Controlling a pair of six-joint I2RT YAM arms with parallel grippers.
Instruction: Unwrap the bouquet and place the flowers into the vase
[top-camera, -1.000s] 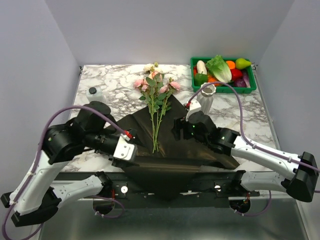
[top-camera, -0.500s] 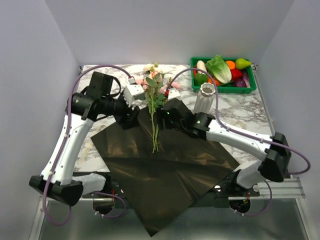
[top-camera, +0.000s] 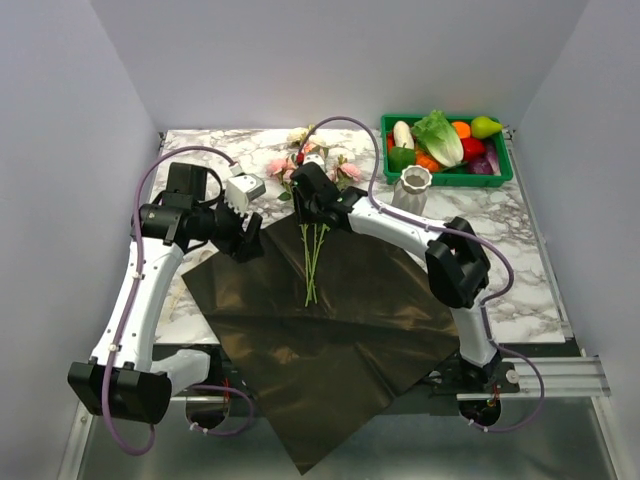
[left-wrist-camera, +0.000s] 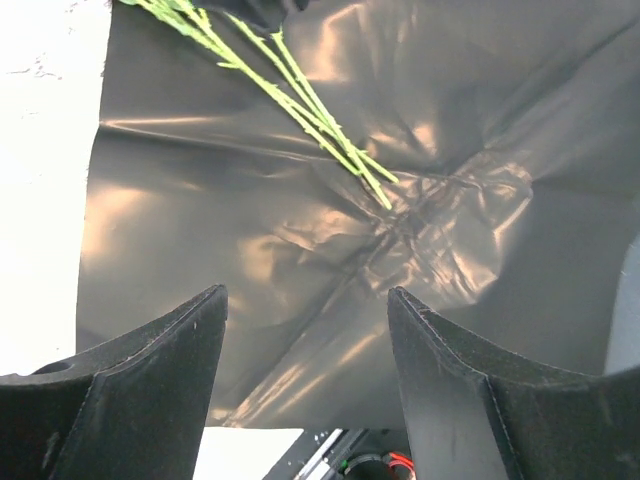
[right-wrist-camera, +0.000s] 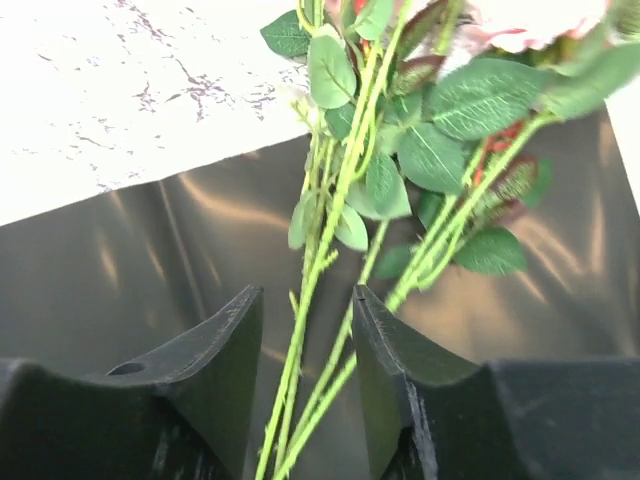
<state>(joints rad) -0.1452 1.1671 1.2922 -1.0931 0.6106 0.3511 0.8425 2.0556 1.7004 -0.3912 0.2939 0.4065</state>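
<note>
The bouquet lies unwrapped: the flowers rest with pink and cream blooms on the marble and their green stems on the flat dark wrapping paper. My right gripper is down over the stems just below the leaves. In the right wrist view its jaws stand narrowly apart with several stems running between them, a gap on either side. My left gripper hovers open over the paper's far left edge; the left wrist view shows nothing between its fingers. The white ribbed vase stands upright to the right of the flowers.
A green crate of vegetables sits at the far right corner behind the vase. The dark paper hangs over the table's near edge. The right arm's cable loops over the blooms.
Both arms swung from the near edge towards the far side. The right gripper came down over the stems and its jaws narrowed. The left gripper moved to the paper's far left edge.
</note>
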